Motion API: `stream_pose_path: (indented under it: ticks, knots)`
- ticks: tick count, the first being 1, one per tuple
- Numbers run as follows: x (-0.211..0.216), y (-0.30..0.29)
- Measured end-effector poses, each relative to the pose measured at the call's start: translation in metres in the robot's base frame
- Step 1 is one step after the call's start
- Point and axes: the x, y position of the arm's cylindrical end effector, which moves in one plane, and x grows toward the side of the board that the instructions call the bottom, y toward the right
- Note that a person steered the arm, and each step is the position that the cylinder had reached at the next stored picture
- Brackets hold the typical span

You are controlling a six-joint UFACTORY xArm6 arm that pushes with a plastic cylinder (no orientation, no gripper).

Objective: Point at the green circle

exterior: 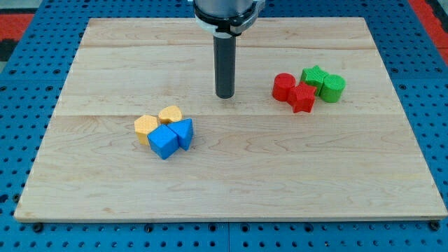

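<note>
1. Camera view, layout: table point(231, 175) of pale wood sits on a blue pegboard. My tip point(225, 96) rests near the table's middle, toward the view's top, with the dark rod rising straight to the arm's mount at the top edge.

2. Camera view, target: green circle point(333, 87) lies at the view's right, outermost in a tight cluster. It touches the green star point(314, 75) on its left; the red star point(303, 98) and red circle point(283, 86) sit further left in the same group.

3. Camera view, other blocks: to the lower left of my tip a second cluster holds two yellow blocks point(157, 120), shapes hard to make out, plus a blue cube point(164, 142) and a blue triangle point(183, 131), all touching.

4. Gripper: none is fitted, so no open or closed state applies; only the rod shows.

5. Progress: my tip stands well apart from the green circle, with the red blocks between. I judge pointing not yet done; what is left is a move to the view's right, probably skirting the cluster so nothing gets shoved.
</note>
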Motion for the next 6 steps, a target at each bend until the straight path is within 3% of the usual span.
stream_pose_path:
  ticks: [1,3,5,6]
  knots:
    - [0.001,-0.001]
    - [0.072,-0.003]
    - [0.139,0.121]
    - [0.084,0.192]
